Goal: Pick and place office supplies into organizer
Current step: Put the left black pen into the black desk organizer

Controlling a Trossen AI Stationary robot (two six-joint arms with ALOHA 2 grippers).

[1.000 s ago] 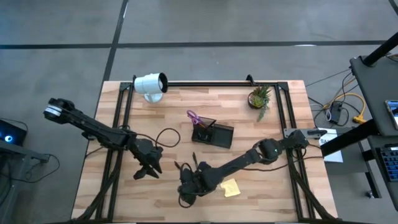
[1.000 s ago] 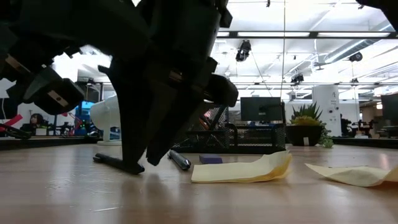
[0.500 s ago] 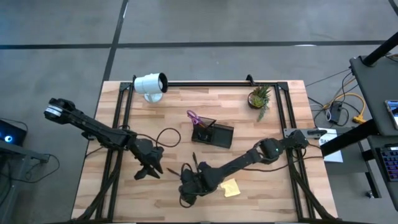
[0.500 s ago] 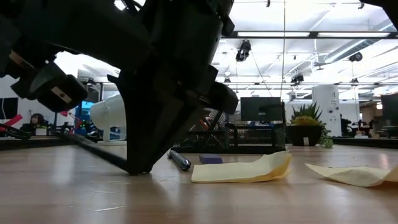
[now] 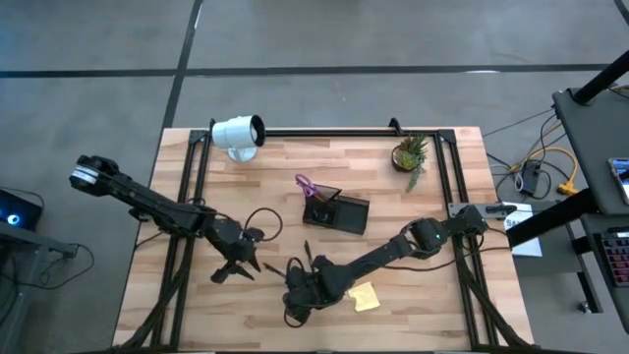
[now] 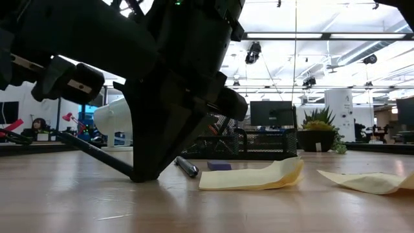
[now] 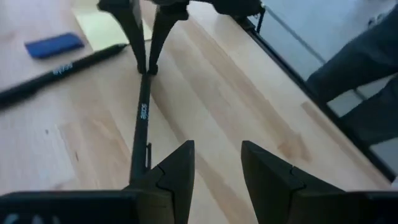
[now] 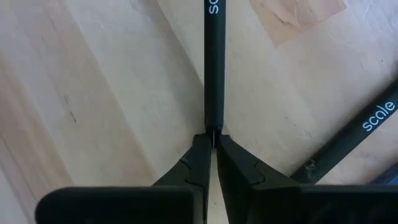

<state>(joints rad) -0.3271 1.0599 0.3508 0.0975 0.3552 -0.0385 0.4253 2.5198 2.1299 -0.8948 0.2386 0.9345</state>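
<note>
On the left of the bench (image 5: 197,295) the left pincer (image 5: 236,270) hangs low with its fingers parted and nothing between them; in its wrist view a black pen (image 7: 142,121) runs from beside its own fingers to the other pincer's tips; a second pen (image 7: 59,73) and a small blue eraser (image 7: 54,45) lie near a yellow pad. The white lamp (image 5: 239,133) stands at the far left; the right pincer (image 5: 295,287) is down at the near middle of the bench, its fingers pressed together on the end of that black pen (image 8: 213,62), which slants up off the wood in the low view. Behind it the black organizer (image 5: 336,211) sits mid-bench with purple-handled scissors (image 5: 306,184) sticking out of its left side; a yellow sticky-note pad (image 5: 365,296) lies just right of the right pincer; in the low view a second yellow sheet (image 6: 369,180) lies further right. The potted plant (image 5: 410,154) stands at the far right.
</note>
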